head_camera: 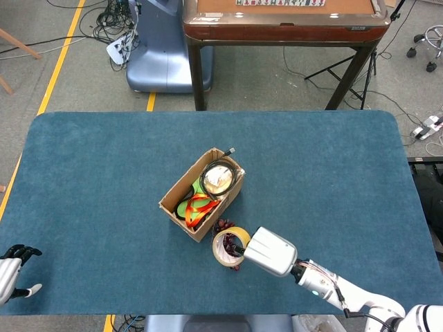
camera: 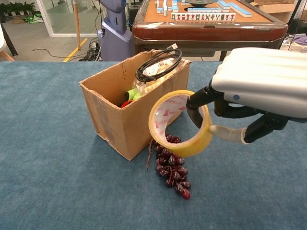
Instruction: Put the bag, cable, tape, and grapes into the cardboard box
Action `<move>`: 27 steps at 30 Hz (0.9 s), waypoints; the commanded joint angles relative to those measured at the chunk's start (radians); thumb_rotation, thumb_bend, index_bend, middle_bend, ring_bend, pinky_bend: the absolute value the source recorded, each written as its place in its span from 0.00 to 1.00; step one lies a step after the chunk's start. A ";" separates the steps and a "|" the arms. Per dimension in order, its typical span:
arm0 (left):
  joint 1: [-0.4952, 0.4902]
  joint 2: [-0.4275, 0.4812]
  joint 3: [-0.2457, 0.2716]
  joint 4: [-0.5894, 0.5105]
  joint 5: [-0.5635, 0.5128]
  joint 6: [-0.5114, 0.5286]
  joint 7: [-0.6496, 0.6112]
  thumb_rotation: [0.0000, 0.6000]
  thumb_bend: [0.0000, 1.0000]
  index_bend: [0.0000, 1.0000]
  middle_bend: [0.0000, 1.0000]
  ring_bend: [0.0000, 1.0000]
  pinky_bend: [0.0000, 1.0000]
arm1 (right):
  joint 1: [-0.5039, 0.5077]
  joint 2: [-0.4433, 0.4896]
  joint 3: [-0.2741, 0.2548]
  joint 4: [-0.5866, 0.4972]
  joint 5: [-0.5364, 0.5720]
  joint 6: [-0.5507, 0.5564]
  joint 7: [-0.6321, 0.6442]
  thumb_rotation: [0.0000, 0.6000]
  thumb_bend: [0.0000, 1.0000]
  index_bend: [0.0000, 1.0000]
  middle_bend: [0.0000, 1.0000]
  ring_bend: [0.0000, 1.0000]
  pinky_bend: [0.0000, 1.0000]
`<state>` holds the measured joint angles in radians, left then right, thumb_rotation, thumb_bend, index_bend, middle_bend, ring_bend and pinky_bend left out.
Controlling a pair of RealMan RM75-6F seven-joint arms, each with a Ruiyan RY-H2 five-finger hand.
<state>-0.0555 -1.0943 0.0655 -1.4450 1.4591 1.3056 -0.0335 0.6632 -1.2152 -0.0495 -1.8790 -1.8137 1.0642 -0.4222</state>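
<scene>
An open cardboard box [head_camera: 181,207] [camera: 122,122] stands mid-table. Inside it lie a coiled black cable [head_camera: 216,169] [camera: 158,64] on top of a bag [head_camera: 220,180] [camera: 160,72] and some orange and green items. My right hand [head_camera: 270,251] [camera: 249,93] grips a yellow roll of tape [head_camera: 228,247] [camera: 184,122], fingers through its hole, held just off the box's near right side. A bunch of dark red grapes [camera: 171,165] [head_camera: 223,225] lies on the cloth under the tape, against the box. My left hand [head_camera: 12,268] rests at the table's near left edge, fingers apart, holding nothing.
The blue cloth table [head_camera: 332,173] spreads wide around the box. A brown mahjong table [head_camera: 284,21] [camera: 211,24] stands behind, with a blue-grey machine base [head_camera: 156,55] to its left and cables on the floor.
</scene>
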 commanded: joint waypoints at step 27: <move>0.000 0.003 0.001 -0.001 0.003 0.001 -0.008 1.00 0.10 0.32 0.29 0.16 0.40 | 0.088 -0.096 0.220 0.087 0.096 0.003 0.006 1.00 0.51 0.73 1.00 1.00 1.00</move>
<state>-0.0553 -1.0914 0.0667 -1.4457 1.4615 1.3061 -0.0414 0.7360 -1.2958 0.1496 -1.8146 -1.7462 1.0856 -0.4183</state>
